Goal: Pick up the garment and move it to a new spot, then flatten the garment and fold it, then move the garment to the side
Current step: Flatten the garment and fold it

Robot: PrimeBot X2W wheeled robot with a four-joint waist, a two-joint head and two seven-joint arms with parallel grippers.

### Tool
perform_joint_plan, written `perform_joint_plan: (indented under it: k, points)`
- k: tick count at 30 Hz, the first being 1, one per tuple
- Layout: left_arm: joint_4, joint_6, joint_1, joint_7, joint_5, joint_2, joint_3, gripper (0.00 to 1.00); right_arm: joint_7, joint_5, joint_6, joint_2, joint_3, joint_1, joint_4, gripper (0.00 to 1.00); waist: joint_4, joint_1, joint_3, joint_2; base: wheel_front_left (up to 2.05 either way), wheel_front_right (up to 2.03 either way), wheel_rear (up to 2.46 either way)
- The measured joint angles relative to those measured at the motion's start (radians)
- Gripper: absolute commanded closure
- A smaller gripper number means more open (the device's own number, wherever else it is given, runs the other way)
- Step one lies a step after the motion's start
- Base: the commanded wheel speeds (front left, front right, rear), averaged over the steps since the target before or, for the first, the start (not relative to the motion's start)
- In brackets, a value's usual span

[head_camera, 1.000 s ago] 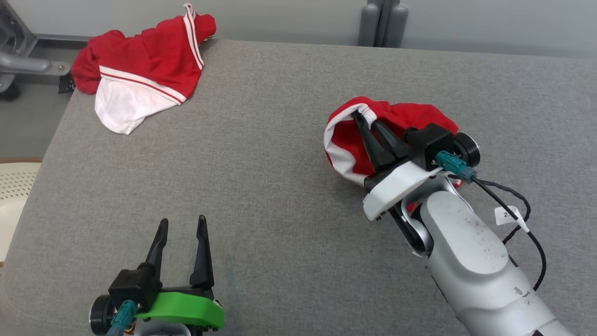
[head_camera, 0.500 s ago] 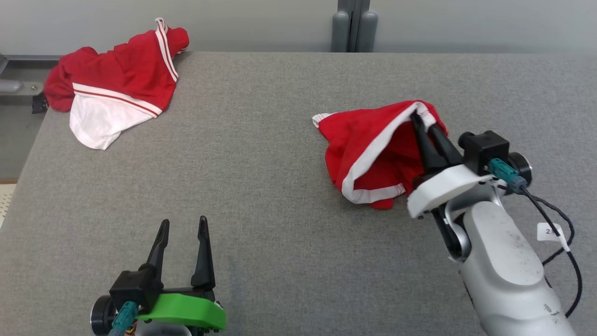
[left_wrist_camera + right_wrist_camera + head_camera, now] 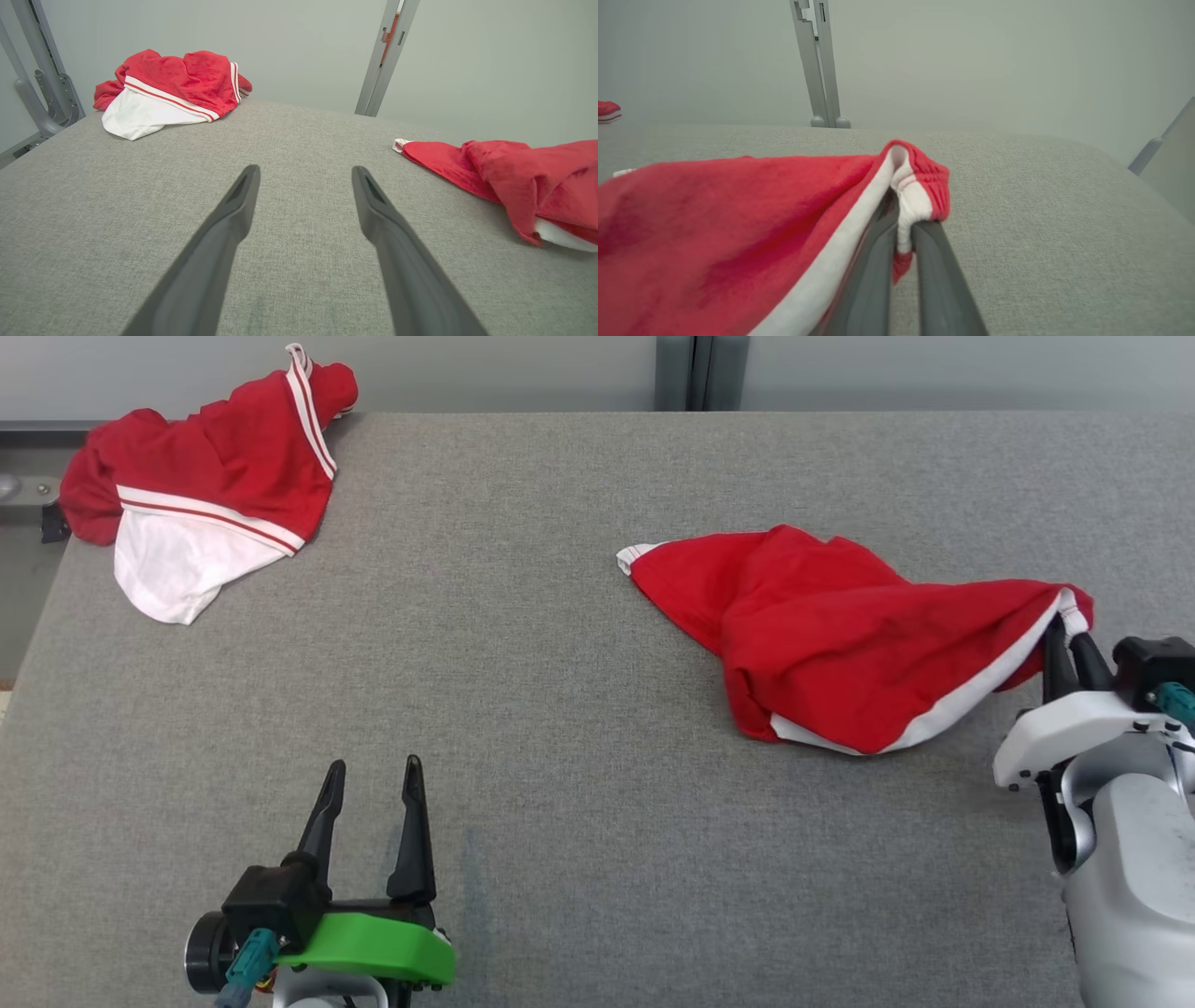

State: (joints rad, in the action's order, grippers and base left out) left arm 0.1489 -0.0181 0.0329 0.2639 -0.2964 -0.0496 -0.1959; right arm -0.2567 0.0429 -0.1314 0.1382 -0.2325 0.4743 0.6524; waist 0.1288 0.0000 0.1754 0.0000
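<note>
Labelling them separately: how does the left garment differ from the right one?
The left garment lies bunched and free; the right garment is stretched, its edge pinched by the right end effector. The left garment shows a broad white panel, the right garment only white trim. Both are red.

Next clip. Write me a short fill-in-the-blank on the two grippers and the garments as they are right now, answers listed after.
1. The right gripper is ____ on the white-trimmed edge of the red garment.
2. The left gripper stands ____, holding nothing.
3. The second garment, red and white, lies bunched at the far ____ corner of the table.

Missing words: shut; open; left
</note>
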Motion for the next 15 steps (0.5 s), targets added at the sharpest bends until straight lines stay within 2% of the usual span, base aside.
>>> perform_joint_plan:
  k: [2,3,4,5,15]
  points:
    - [0.0,0.0,0.0,0.0,0.001,0.0,0.0,0.0,0.0,0.016,0.0,0.006,-0.026,-0.005,0.009,1.0,0.0,0.0,-0.002,0.0,0.0,0.0,0.0]
    - [0.001,0.0,0.0,0.0,0.002,0.0,0.0,0.0,-0.001,0.021,0.0,0.005,-0.035,-0.011,0.013,0.84,-0.001,0.0,-0.004,0.0,0.0,0.0,0.0]
    - [0.002,0.0,0.0,0.0,0.003,0.0,0.0,0.0,-0.002,0.025,0.0,0.001,-0.039,-0.021,0.014,0.58,-0.002,0.0,-0.006,0.0,0.0,0.0,0.0]
    - [0.002,0.0,0.0,0.0,0.003,0.0,0.001,0.0,-0.002,0.028,0.0,-0.004,-0.041,-0.03,0.014,0.0,-0.003,0.0,-0.01,0.0,0.0,0.0,0.0]
    - [0.006,0.001,-0.027,0.0,0.013,0.0,0.004,0.0,-0.006,0.037,0.0,-0.022,-0.06,-0.151,-0.053,0.0,-0.045,0.0,-0.052,0.0,0.0,0.0,0.0]
